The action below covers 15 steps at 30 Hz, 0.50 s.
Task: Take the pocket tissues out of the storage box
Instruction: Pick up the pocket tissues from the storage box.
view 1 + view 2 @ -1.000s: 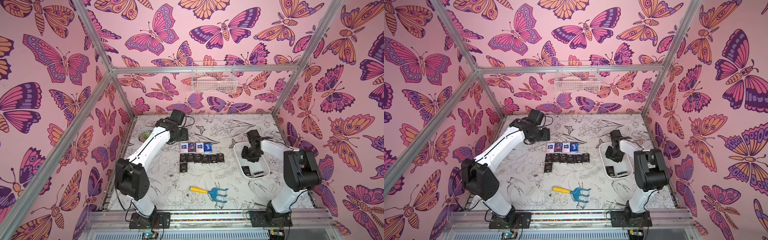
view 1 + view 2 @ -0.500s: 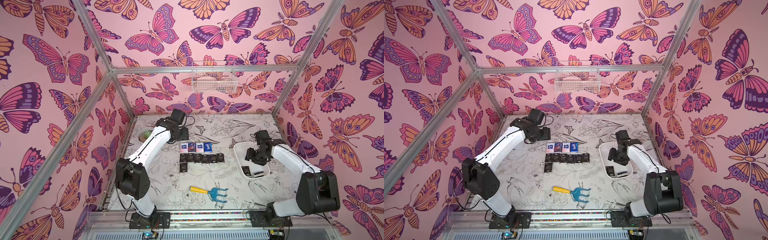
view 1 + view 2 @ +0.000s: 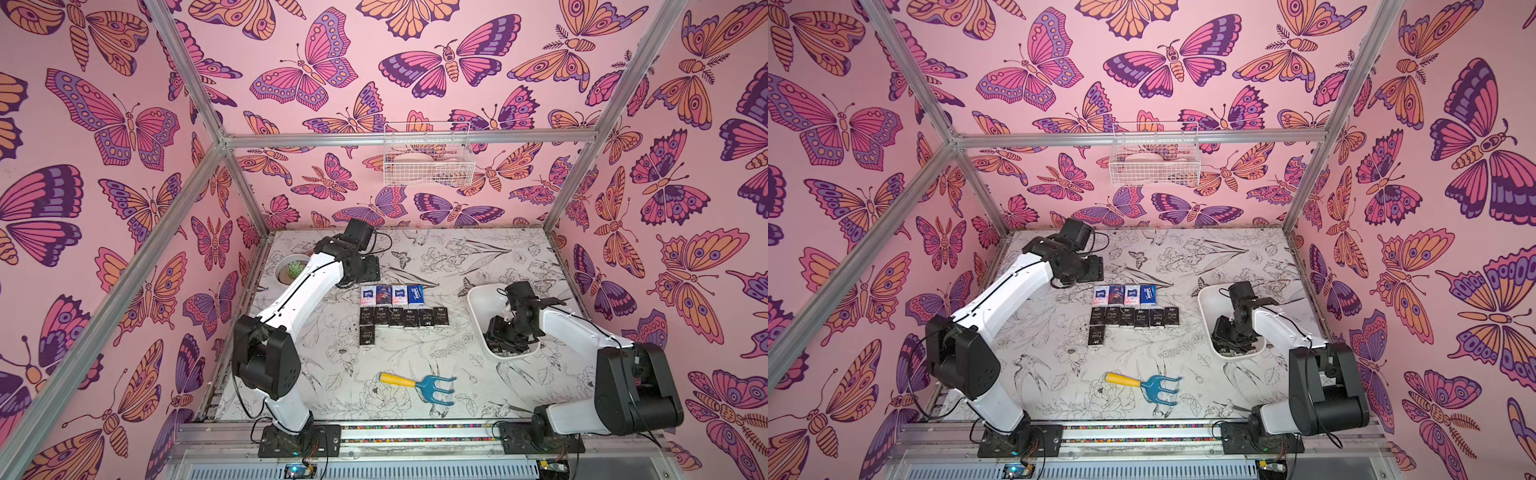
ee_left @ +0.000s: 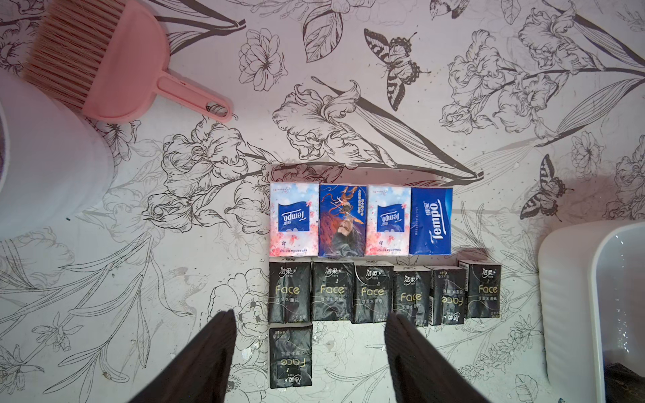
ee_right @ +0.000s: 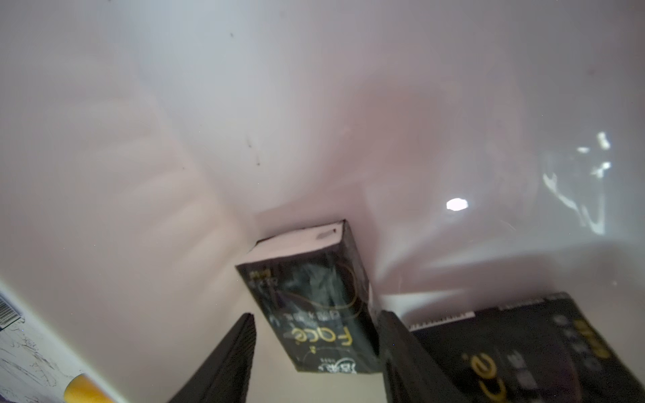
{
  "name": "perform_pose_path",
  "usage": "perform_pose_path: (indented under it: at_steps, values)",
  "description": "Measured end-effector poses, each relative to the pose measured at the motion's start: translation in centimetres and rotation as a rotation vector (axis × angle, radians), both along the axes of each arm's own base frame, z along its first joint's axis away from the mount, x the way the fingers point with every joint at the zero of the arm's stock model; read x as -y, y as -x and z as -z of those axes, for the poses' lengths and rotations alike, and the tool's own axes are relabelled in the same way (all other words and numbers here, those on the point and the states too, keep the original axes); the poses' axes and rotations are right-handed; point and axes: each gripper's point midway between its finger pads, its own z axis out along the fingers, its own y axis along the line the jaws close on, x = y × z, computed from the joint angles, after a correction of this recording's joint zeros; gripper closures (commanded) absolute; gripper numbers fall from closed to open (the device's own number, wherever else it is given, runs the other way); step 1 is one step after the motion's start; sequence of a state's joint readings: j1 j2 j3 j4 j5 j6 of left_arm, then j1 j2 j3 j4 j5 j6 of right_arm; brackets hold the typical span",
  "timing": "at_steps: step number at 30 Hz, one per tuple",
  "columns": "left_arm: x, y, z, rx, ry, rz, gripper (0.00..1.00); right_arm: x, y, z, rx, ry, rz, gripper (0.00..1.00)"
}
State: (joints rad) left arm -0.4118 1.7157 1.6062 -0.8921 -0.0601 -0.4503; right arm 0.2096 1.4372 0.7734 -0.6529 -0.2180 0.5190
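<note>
Right jaws downward, wide astride a packet [image 5: 314, 307]

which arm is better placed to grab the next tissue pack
Right. The right gripper sits inside the storage box, open jaws astride a black packet; the left gripper hovers over the laid-out packets.

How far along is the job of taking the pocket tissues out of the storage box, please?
Done: eleven small flat tissue packets, four colourful and seven black, lie in rows on the floral table. In hand: the right claw is down inside the shallow white plastic storage box, open around a black "Face" packet. Remaining: that packet and a second black packet beside it.
</note>
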Motion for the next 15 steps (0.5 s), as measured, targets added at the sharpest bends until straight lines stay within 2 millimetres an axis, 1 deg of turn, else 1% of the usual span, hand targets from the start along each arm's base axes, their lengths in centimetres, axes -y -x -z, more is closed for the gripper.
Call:
perform_pose_path:
  at_steps: [4,7,12,15]
  values:
    - [0.0,0.0,0.0,0.000,0.000,0.000,0.27,0.1,-0.2,1.2,-0.024,0.016,0.009,0.59]
    - [0.0,0.0,0.0,0.000,0.000,0.000,0.27,0.1,-0.4,1.1,-0.023,0.020,0.014,0.68]
    - [0.0,0.0,0.0,0.000,-0.001,0.000,0.26,0.3,-0.7,0.9,-0.017,0.033,0.031,0.75]
    - [0.0,0.0,0.0,0.000,-0.001,0.000,0.26,0.8,-1.5,0.4,0.007,0.068,0.038,0.80]
